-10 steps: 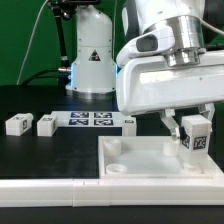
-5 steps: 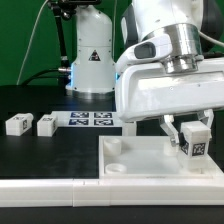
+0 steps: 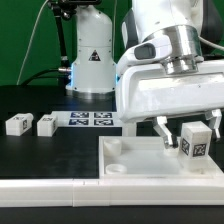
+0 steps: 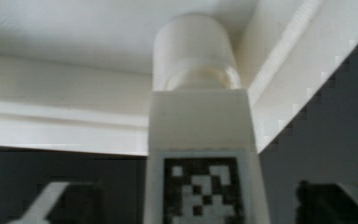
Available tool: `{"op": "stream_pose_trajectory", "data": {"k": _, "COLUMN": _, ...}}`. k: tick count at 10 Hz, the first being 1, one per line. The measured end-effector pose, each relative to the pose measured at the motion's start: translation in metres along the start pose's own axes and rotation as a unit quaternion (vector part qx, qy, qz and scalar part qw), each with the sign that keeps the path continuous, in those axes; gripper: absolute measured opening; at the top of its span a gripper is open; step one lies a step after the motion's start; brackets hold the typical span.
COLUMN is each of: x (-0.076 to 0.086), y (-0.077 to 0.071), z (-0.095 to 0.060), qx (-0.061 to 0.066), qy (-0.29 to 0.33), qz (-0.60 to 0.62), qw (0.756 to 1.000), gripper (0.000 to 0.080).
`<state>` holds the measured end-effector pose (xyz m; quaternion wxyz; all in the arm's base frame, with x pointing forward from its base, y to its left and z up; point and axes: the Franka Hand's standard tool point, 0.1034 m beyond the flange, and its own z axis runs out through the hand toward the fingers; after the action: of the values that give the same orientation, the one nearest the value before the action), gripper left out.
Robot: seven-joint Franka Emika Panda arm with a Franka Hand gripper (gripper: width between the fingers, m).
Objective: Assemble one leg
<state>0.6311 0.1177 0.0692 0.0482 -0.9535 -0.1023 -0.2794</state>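
One leg, a small white block with a black-and-white tag, stands upright on the near right corner of the large white square tray-like piece. My gripper is open and straddles it. One finger is off to the exterior view's left of the leg and the other to its right, with gaps on both sides. In the wrist view the leg rises between the spread fingers of my gripper, its rounded end over the white piece.
Two more legs lie on the black table at the exterior view's left. The marker board lies beside them, with another small white block at its right end. A white rail runs along the front.
The fingers have spread apart from the leg's sides. The leg stays standing on the white piece's corner.
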Motion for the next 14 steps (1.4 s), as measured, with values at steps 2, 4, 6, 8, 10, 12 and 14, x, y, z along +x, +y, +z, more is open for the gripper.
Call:
{"op": "stream_pose_trajectory", "data": {"k": 2, "x": 0.0, "y": 0.0, "z": 0.0, "qx": 0.0, "qy": 0.0, "qz": 0.0, "qw": 1.0, "gripper": 0.0639}}
{"op": "stream_pose_trajectory", "data": {"k": 4, "x": 0.0, "y": 0.0, "z": 0.0, "qx": 0.0, "qy": 0.0, "qz": 0.0, "qw": 1.0, "gripper": 0.0648}}
{"op": "stream_pose_trajectory", "data": {"k": 6, "x": 0.0, "y": 0.0, "z": 0.0, "qx": 0.0, "qy": 0.0, "qz": 0.0, "qw": 1.0, "gripper": 0.0649}}
{"op": "stream_pose_trajectory", "data": {"k": 8, "x": 0.01, "y": -0.002, "z": -0.01, "qx": 0.004, "qy": -0.013, "qz": -0.002, "qw": 1.0, "gripper": 0.0649}}
{"op": "stream_pose_trajectory", "data": {"k": 10, "x": 0.024, "y": -0.001, "z": -0.024, "qx": 0.006, "qy": -0.022, "qz": -0.005, "qw": 1.0, "gripper": 0.0649}}
{"op": "stream_pose_trajectory", "data": {"k": 12, "x": 0.026, "y": -0.002, "z": -0.025, "qx": 0.01, "qy": -0.04, "qz": -0.005, "qw": 0.999, "gripper": 0.0649}}
{"op": "stream_pose_trajectory", "data": {"k": 14, "x": 0.022, "y": -0.003, "z": -0.023, "qx": 0.015, "qy": -0.06, "qz": -0.003, "qw": 0.998, "gripper": 0.0649}}
